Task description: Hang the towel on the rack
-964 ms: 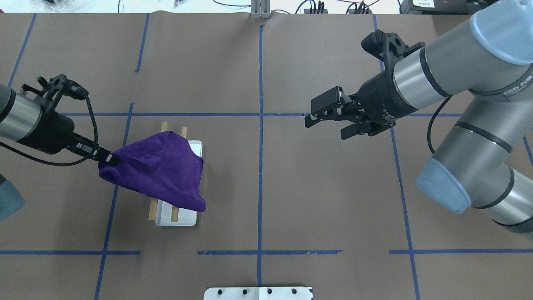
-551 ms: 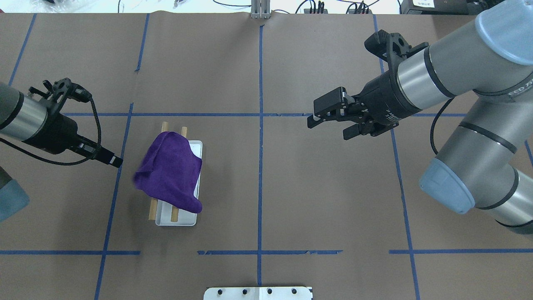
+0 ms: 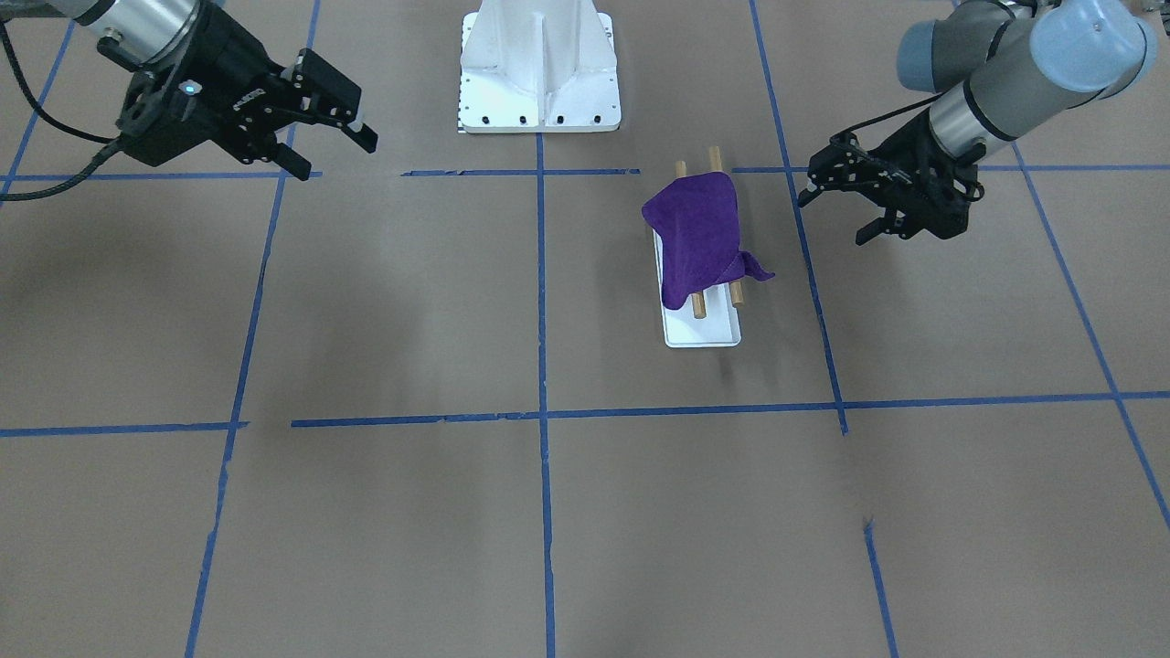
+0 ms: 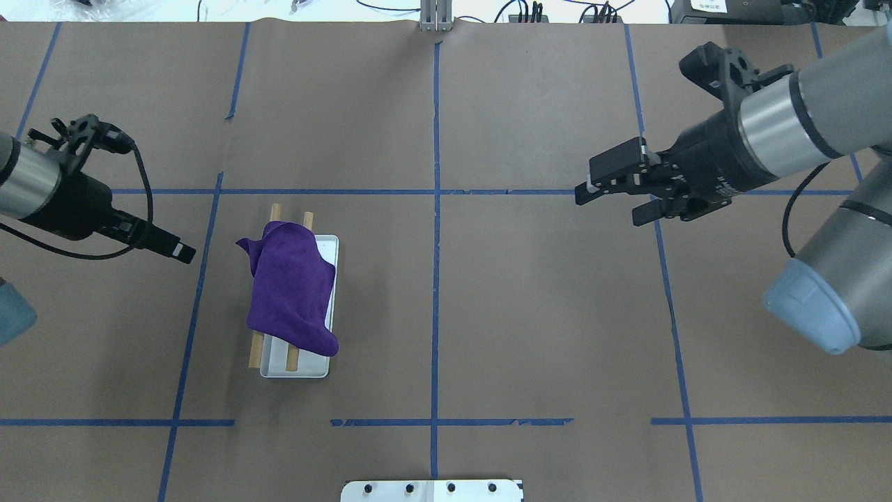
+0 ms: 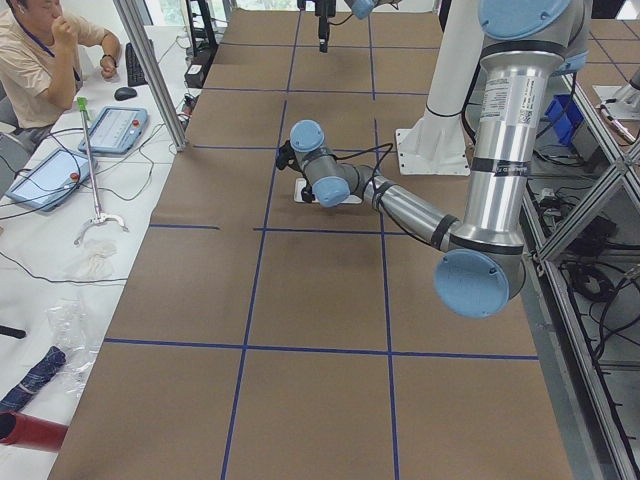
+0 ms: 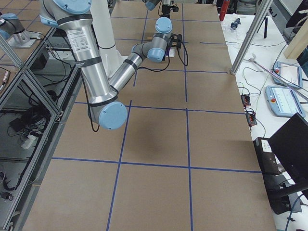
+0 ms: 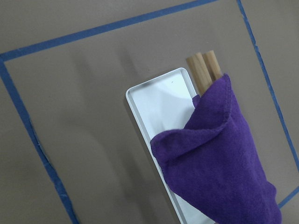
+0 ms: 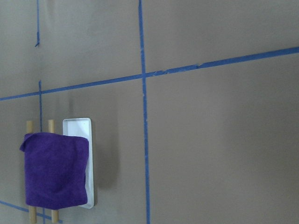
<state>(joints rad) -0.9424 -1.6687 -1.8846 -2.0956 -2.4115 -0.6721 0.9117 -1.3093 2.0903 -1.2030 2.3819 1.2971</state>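
Observation:
The purple towel [image 4: 289,293] lies draped over the rack's two wooden dowels [image 4: 275,210] and hangs down past them; one corner sticks out on the left side. The rack's white base [image 4: 306,368] shows beneath it. Towel [image 3: 699,238] and base [image 3: 704,334] also show in the front view. My left gripper [image 4: 182,252] is open and empty, apart from the towel, to its left; its spread fingers show in the front view [image 3: 832,219]. My right gripper [image 4: 606,209] is open and empty, far to the right. The left wrist view shows the towel [image 7: 219,168] and base [image 7: 159,102].
The large white bolted pedestal [image 3: 539,64] stands at the robot's side of the table, mid-width. Blue tape lines [image 4: 435,279] cross the brown table cover. The right wrist view shows the towel [image 8: 56,170] on the rack from afar.
My left gripper let go of the towel and drew back to the left. The towel fell in against the rack and now hangs on the dowels. My right gripper moved right.

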